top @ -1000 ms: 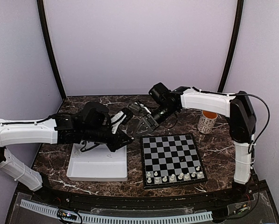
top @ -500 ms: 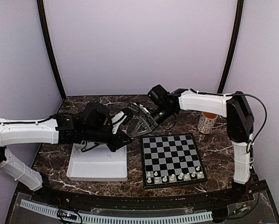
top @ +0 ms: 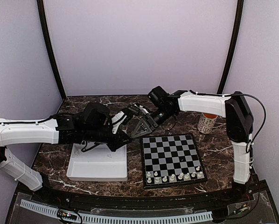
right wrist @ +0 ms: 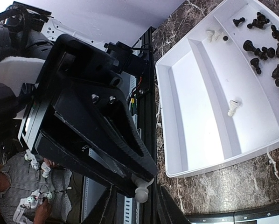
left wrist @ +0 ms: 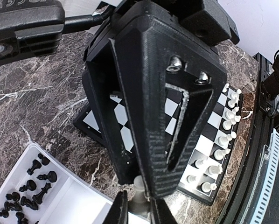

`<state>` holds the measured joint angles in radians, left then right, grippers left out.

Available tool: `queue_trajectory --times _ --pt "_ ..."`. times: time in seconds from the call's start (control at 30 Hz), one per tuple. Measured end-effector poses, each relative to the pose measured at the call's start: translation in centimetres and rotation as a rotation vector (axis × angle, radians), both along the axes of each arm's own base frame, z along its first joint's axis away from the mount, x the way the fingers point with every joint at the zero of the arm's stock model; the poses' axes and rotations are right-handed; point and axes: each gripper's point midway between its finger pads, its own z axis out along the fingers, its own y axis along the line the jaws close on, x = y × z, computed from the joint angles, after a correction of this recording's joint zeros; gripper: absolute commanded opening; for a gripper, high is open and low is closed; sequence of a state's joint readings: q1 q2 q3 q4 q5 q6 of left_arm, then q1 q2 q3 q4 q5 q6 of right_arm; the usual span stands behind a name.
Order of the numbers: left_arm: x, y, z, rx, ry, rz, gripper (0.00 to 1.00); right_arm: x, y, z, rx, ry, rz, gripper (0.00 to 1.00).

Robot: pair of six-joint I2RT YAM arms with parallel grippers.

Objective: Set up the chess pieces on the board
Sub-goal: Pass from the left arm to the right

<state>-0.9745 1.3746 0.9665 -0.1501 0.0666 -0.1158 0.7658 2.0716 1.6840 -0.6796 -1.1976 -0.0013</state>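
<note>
Between the tray and the board, my two grippers meet tip to tip above the table. My left gripper is shut on the base of a white pawn. The pawn's round head pokes out between the fingers of my right gripper. Those jaws are narrowed around the head, with a gap on each side. From above, the left gripper and right gripper overlap and hide the pawn. A row of white pieces stands along the board's near edge.
The white tray lies left of the board, under the left arm. It holds several black pieces and a few white ones. A patterned mug stands behind the board at the right.
My right gripper has stayed at the pawn held by the left gripper, and its jaws have narrowed around it. The left arm has stayed still.
</note>
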Motion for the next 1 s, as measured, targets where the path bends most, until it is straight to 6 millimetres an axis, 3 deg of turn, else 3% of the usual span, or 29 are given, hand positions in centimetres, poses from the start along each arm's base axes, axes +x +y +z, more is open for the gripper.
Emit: queue_trajectory --times 0.4,0.77,1.0 --pt "0.0 0.1 -0.1 0.004 0.000 0.003 0.16 0.0 0.1 -0.4 -0.008 0.026 -0.001 0.05" --pt "0.2 0.3 0.1 0.011 -0.017 0.007 0.38 1.0 0.1 -1.1 -0.039 -0.064 -0.018 0.02" --pt "0.2 1.9 3.7 -0.026 -0.104 0.038 0.48 2.7 -1.7 -3.7 -0.150 -0.260 -0.044 0.02"
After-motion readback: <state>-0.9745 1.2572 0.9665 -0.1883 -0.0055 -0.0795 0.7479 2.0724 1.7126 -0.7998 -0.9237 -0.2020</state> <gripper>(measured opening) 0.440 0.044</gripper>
